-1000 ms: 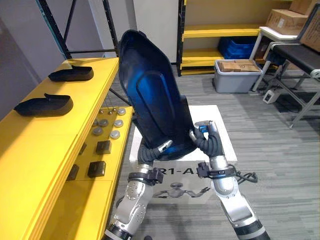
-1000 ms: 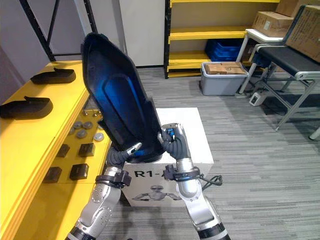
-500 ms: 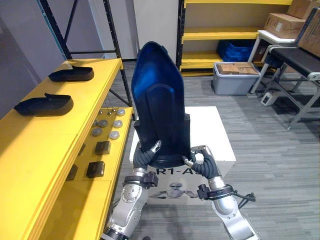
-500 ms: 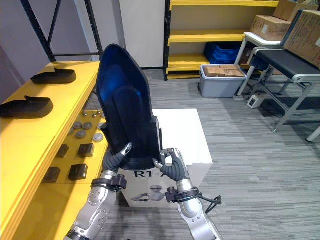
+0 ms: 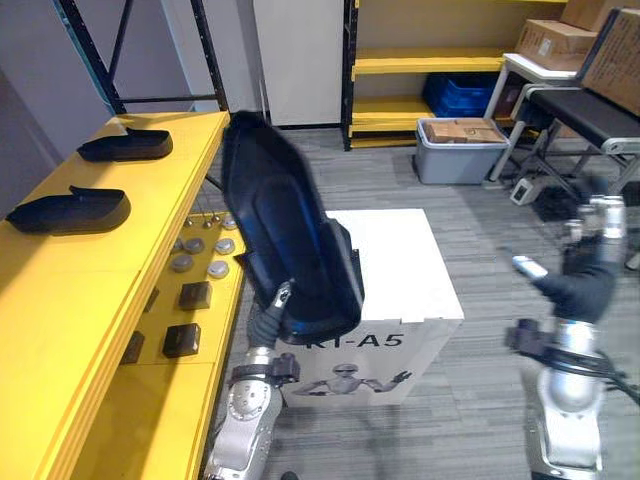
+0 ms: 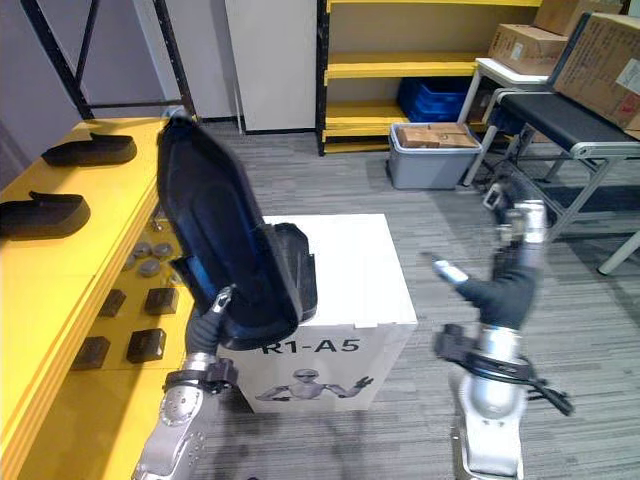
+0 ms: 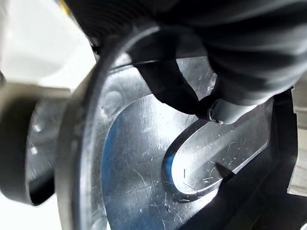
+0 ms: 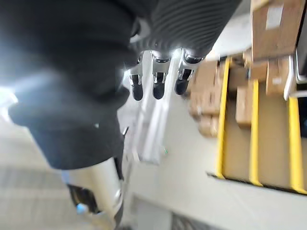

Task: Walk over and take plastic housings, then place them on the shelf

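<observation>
Your left hand (image 7: pixel 240 62) grips the housing (image 7: pixel 144 167), a finger (image 7: pixel 224 113) pressed onto its scratched, glossy dark-blue inside. A white box (image 7: pixel 38 43) sits beyond the rim.

Left hand (image 5: pixel 265 320) clenched, right hand (image 5: pixel 583 288) slack aloft

the housing (image 5: pixel 285 250) is glossy black with blue sheen, the shelf (image 5: pixel 90 300) yellow, the box (image 5: pixel 400 270) white, the floor (image 5: pixel 470 230) grey-striped, the bin (image 5: pixel 455 162) grey.
</observation>
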Tool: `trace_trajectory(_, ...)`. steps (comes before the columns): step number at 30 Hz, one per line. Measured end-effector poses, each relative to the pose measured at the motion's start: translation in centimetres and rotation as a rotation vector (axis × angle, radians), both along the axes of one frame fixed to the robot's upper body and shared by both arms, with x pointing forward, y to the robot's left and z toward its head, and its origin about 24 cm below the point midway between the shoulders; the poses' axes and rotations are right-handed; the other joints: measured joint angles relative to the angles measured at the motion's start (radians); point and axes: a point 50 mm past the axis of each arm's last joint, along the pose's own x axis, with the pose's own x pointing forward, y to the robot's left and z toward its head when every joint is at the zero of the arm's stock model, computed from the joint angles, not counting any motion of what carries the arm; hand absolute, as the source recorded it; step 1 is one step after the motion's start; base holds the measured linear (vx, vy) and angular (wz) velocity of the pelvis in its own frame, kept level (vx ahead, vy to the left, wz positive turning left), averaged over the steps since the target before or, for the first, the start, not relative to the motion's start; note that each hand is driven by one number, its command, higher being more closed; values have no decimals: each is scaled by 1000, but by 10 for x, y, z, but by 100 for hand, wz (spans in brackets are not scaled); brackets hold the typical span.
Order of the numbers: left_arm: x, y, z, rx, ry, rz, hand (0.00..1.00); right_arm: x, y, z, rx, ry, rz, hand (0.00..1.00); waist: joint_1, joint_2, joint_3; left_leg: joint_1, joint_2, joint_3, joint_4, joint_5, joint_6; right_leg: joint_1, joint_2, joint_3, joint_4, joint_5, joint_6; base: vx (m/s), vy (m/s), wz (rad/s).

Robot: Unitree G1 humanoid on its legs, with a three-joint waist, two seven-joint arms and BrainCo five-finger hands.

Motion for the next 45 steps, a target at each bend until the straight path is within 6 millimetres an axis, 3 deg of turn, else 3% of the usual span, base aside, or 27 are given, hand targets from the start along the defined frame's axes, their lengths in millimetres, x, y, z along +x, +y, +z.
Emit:
trace_trajectory(2,-3,3,-2,-1,9,12,100,-6,-13,-7,40,7,-52,0,-6,0,0,-4,0,-1,0,0,0,-2,0,-1,-1,0,0,0,0,0)
trace_trajectory(5,-8,9,-6,15,27,37,100,-16,-35,-43,110,164,-168,0,-12,1,-1,-9,0,-1,0,0,0,-9,0,0,1,0,0,0,0,0)
trace_trajectory(7,-14,14,-9,23,39,55,100,-22,-44,-81,171,329,-221,0,-19,2,-3,-13,0,-1,0,0,0,-14,0,0,2,0,0,0,0,0)
trace_trajectory(8,-19,16,-11,29,50,66,100,-31,-47,-110,217,462,-257,0,-19,3,-5,-13,1,1,-1,0,-1,-15,0,1,2,0,0,0,0,0)
trace_trajectory(9,-24,18,-12,32,59,77,100,-44,-47,-137,256,599,-288,0,-18,6,-6,-13,2,2,-2,-1,-1,-15,1,1,3,0,0,0,0,0)
trace_trajectory(10,-26,19,-13,33,64,83,100,-50,-46,-150,274,662,-298,0,-18,7,-7,-13,2,3,-2,-1,-1,-14,1,1,3,0,0,0,0,0)
trace_trajectory(12,-34,22,-16,27,82,107,100,-76,-40,-195,361,880,-330,0,-16,12,-11,-11,5,6,-2,-2,-2,-12,1,1,7,0,0,-10,-7,-2)
trace_trajectory(19,-40,25,-14,3,75,131,100,-134,-3,-281,598,1300,-294,0,16,18,-30,21,13,24,-4,-25,-8,20,-2,-3,18,-12,12,-47,-3,-2)
trace_trajectory(24,-42,23,-15,-11,79,134,100,-143,25,-302,646,1438,-163,0,35,18,-34,21,12,25,-4,-25,-8,37,-8,-31,21,-14,13,-32,7,17)
trace_trajectory(26,-44,23,-16,-9,87,135,100,-141,37,-308,639,1482,-104,0,59,18,-27,18,7,11,0,-23,-8,37,-13,-53,46,-29,13,-21,-11,48)
trace_trajectory(28,-44,21,-16,-17,85,134,100,-134,41,-309,609,1494,-68,0,57,13,-16,-44,-15,-27,37,-33,8,31,-41,-155,89,-55,9,-30,-20,123)
trace_trajectory(29,-43,20,-16,-21,83,132,100,-133,41,-309,604,1497,-68,0,56,13,-16,-61,-13,2,43,-48,28,31,-50,-192,89,-57,11,-14,15,173)
trace_trajectory(30,-40,18,-13,-28,70,129,100,-130,41,-309,595,1494,-66,0,56,-3,-5,-90,-14,88,57,-94,71,38,-83,-276,79,-57,12,-10,55,200)
trace_trajectory(31,-35,16,-10,-29,52,119,100,-125,40,-310,579,1505,-60,0,53,-12,14,-134,13,242,152,-125,98,49,-118,-354,75,-58,13,4,51,206)
trace_trajectory(33,-32,12,-8,-33,41,101,100,-121,34,-311,538,1525,-58,0,54,-4,24,-167,80,463,290,-142,96,73,-141,-459,75,-64,22,94,54,167)
trace_trajectory(34,-31,10,-9,-34,44,97,100,-120,32,-311,520,1530,-55,0,50,-3,23,-157,88,509,303,-143,99,89,-146,-491,75,-73,36,174,78,186)
trace_trajectory(35,-27,3,-11,-34,50,63,100,-119,28,-313,493,1558,-56,0,40,-5,31,-128,67,549,271,-147,109,126,-163,-560,82,-91,61,117,63,142)
trace_trajectory(38,-26,-4,-17,-22,77,20,100,-106,22,-312,451,1562,-48,0,43,-9,35,-128,-30,498,203,-143,125,143,-210,-599,72,-98,58,132,173,101)
trace_trajectory(41,-23,-13,-21,-14,98,-27,100,-103,26,-314,418,1594,-29,0,19,-20,43,-122,-111,413,205,-178,153,145,-295,-586,231,-90,59,184,189,98)
trace_trajectory(42,-20,-21,-20,3,93,-66,100,-109,26,-315,409,1620,-29,0,4,-20,47,-106,-136,351,208,-190,163,97,-333,-518,404,-60,10,152,164,134)
trace_trajectory(43,-18,-25,-19,9,87,-84,100,-111,27,-316,405,1627,-25,0,-5,-17,51,-94,-142,318,206,-196,165,60,-335,-443,499,-48,-25,195,175,149)
trace_trajectory(45,-11,-30,-13,55,54,-119,100,-108,33,-316,385,1631,12,0,-23,-24,77,-48,-145,236,203,-212,160,-69,-229,-148,694,-99,-15,250,70,112)
